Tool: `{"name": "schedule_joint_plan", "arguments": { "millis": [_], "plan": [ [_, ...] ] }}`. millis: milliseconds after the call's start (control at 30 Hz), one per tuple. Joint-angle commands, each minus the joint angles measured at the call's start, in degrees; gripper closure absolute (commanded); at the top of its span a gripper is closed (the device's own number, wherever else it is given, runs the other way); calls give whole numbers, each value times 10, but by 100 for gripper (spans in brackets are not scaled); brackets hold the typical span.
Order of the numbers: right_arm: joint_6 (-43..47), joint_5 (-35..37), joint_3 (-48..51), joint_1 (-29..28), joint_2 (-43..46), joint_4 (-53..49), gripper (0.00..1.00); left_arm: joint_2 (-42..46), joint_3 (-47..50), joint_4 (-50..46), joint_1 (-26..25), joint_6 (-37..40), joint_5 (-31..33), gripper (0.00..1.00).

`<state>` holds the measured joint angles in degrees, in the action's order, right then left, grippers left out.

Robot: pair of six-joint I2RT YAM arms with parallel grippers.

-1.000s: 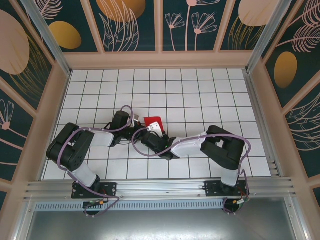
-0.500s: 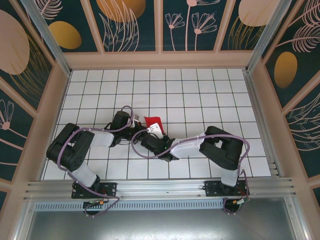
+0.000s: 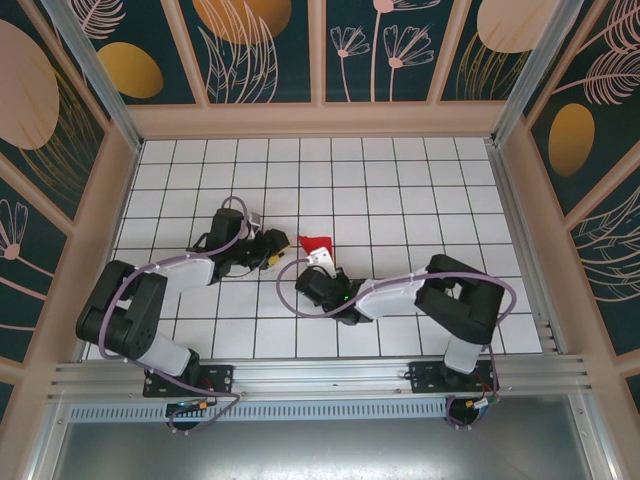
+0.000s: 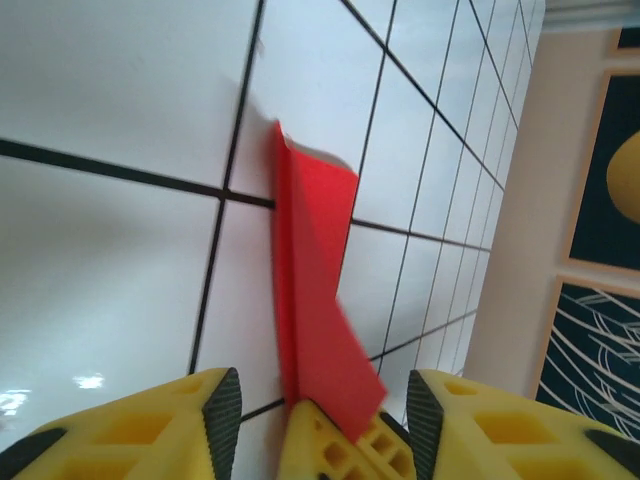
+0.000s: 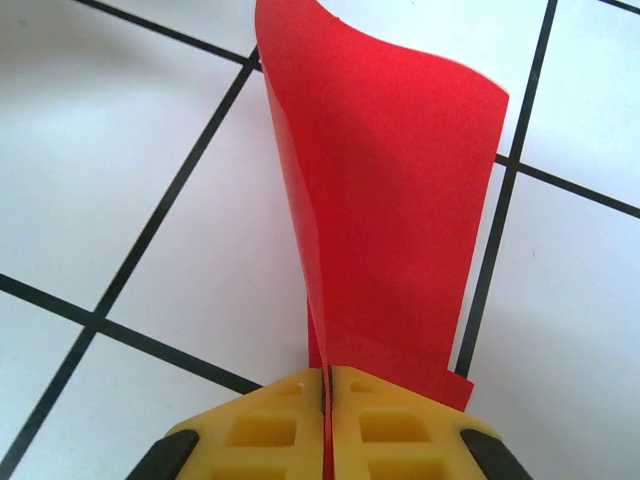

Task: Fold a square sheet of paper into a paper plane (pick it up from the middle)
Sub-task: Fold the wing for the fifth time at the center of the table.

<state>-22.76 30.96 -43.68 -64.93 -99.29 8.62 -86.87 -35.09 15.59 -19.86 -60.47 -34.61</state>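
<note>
Red sheet of paper (image 3: 316, 243) is sitting near the middle of the white grid table (image 3: 400, 190), a bit toward the near side, between the two grippers. It is already folded into a narrow strip, not lying flat.

Right gripper (image 3: 322, 259) is pinching one end of it. In the right wrist view the jaws of the gripper (image 5: 326, 385) are pressing fully together w/ the red sheet (image 5: 385, 180) clamped in the seam, so it is gripping the paper. The sheet is fanning out away from the yellow fingers (image 5: 260, 430), layers splitting apart, far edge curling over a black grid line.

Left gripper (image 3: 271, 254) is sitting just left of the paper, pointing at it, apart from it. In the left wrist view the gripper (image 4: 322, 405) is standing about half spread, yellow fingers (image 4: 215, 400) either side of the frame, gripping nothing. The paper (image 4: 315, 260) is showing edge-on beyond the gap w/ the right gripper's fingers (image 4: 310, 445) clamping its near end. The paper's far tip is casting a shadow on the tile - can't tell if it's touching the table there.
</note>
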Motion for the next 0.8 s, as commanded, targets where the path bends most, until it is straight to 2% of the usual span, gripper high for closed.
{"name": "schedule_joint_plan", "arguments": {
  "millis": [0, 167, 367, 533, 767],
  "plan": [
    [3, -81, 30, 22, 41, 70, 93, 20, -5, -36, 4, 17, 21, 47],
    [-6, -188, 63, 64, 70, 124, 94, 29, 16, -11, 4, 19, 17, 45],
    [-19, -272, 90, 104, 84, 172, 94, 37, 49, 35, 2, 14, -6, 43],
    [-31, -298, 108, 121, 85, 199, 94, 33, 67, 76, -13, 3, -18, 44],
    [-58, -366, 145, 144, 91, 243, 93, 4, 72, 140, -48, -23, -27, 52]
  ]
}}
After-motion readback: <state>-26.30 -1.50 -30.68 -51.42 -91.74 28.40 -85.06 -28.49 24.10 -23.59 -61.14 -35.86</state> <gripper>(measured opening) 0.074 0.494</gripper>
